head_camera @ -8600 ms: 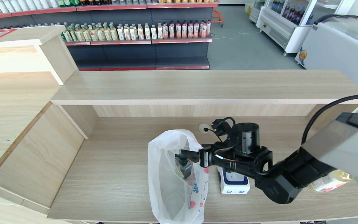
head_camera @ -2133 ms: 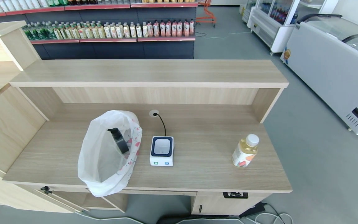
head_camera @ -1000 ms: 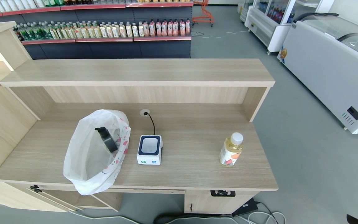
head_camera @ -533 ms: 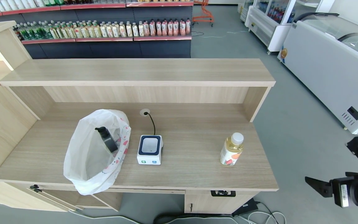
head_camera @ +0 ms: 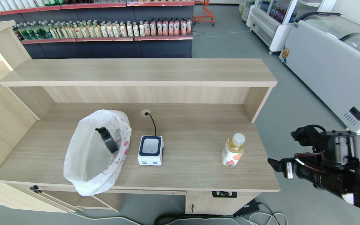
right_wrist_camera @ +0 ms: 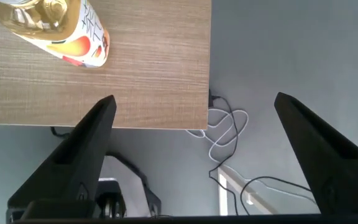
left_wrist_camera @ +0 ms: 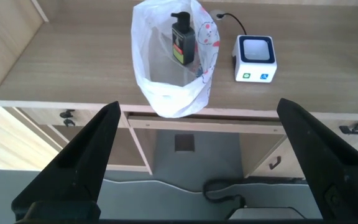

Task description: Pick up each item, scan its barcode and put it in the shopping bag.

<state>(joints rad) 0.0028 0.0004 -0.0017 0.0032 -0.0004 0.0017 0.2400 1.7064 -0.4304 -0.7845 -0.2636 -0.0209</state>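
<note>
Yellow drink bottle with a white cap and a picture label (head_camera: 232, 150) stands up straight near the right end of the light wooden counter (head_camera: 195, 128). My right gripper (head_camera: 271, 163) hangs just off that end, over the grey floor (head_camera: 292, 103). It is close to the bottle but does not touch it. In the right wrist view its two black fingers (right_wrist_camera: 73, 168) are spread wide, and nothing is between them.

My left gripper (left_wrist_camera: 194, 155) is spread wide too and holds nothing. It hangs on the near side of the counter, in front of the bag.

Left of the bottle, well apart from it, a small white scanner box with a dark blue frame (head_camera: 150, 150) sits on the counter. A thin black cable (head_camera: 152, 123) runs from it to a round hole farther back.

Just beside the scanner, on its left, the white plastic shopping bag with pink spots (head_camera: 86, 168) stands open at the front edge. A black pump bottle (head_camera: 107, 141) leans inside it.

Behind the counter is a long shelf of drink bottles (head_camera: 105, 29). White freezer chests (head_camera: 330, 62) stand off to the right.
</note>
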